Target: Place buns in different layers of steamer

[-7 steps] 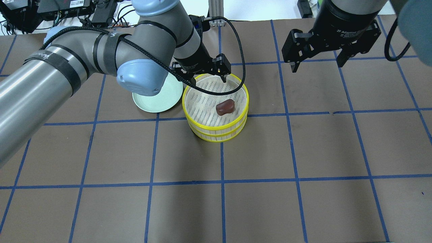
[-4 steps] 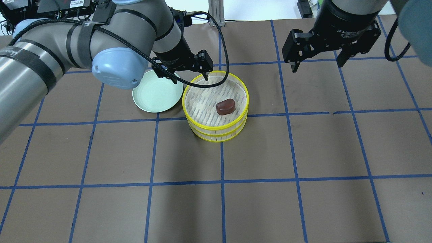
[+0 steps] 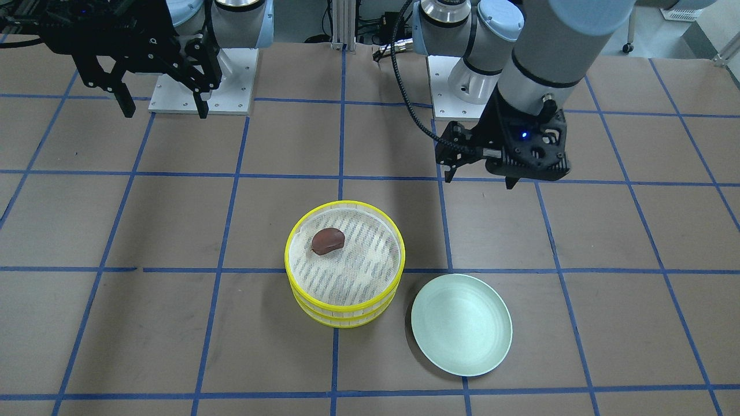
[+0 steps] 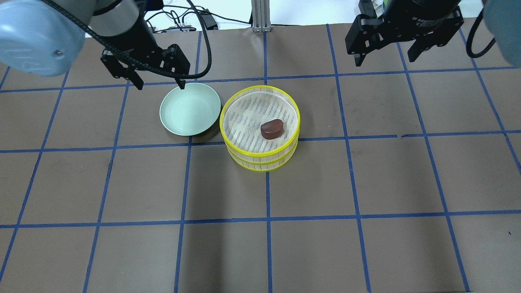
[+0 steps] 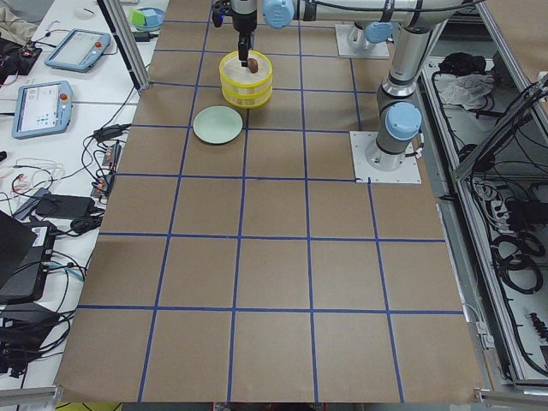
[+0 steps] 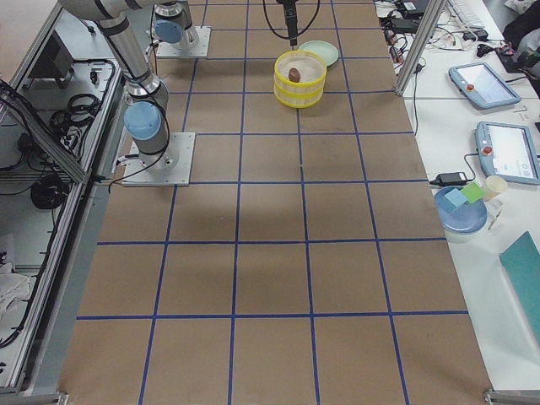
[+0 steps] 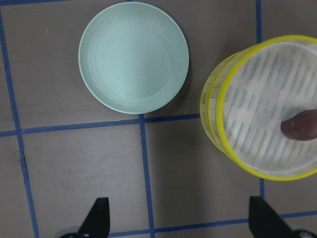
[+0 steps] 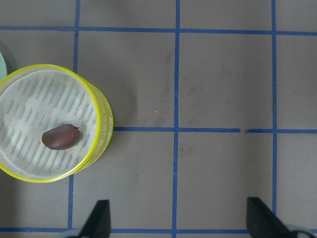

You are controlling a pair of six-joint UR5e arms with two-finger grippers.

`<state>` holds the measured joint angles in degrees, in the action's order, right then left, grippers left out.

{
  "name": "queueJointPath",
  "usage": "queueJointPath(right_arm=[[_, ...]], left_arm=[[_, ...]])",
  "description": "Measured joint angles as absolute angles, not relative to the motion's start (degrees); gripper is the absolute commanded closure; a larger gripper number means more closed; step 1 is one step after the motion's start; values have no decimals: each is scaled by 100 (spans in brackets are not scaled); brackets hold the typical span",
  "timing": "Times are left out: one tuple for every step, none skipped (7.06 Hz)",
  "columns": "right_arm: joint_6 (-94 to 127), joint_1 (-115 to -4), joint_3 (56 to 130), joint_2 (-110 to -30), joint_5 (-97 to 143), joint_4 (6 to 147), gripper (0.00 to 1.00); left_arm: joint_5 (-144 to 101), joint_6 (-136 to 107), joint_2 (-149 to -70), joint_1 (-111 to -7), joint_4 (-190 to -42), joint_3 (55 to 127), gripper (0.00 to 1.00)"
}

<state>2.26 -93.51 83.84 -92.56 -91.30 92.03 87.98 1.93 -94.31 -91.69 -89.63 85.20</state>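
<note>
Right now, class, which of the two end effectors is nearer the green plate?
The left end effector, hanging near the plate's rim. The right end effector is farther off, past the steamer's other side.

Left end effector (image 4: 160,86) spread wide, aloft; right end effector (image 4: 384,62) same.

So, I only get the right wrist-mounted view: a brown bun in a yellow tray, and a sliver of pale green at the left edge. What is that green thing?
Observer: A round pale green plate, beside the steamer, with nothing on it.
Visitor: Where's the other arm?
Observer: The left end effector hangs in the air near the plate, open, holding nothing.
Visitor: Is there a second bun?
Observer: None shows in any view. The brown bun lies in the top layer, which covers the lower layer.
</note>
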Motion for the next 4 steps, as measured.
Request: queueJointPath(right_arm=[[247,-9339,8367,-9226,-9101,9231,0],[260,-9337,8375,-9220,-9058,9236,0],[265,-9335,8395,-9217,-9031,9239,0],[263,-9334,8410,-9213,-9016,9241,0]], left_arm=[[8944,230,-9238,-9090,-9232,8501,0],[9177,241,-9115,-9071,-9368,8510,0],[9369,240,-9027,-9079,-9415,8529,0],[9412,216,-8960,-9094,-9429,8555,0]])
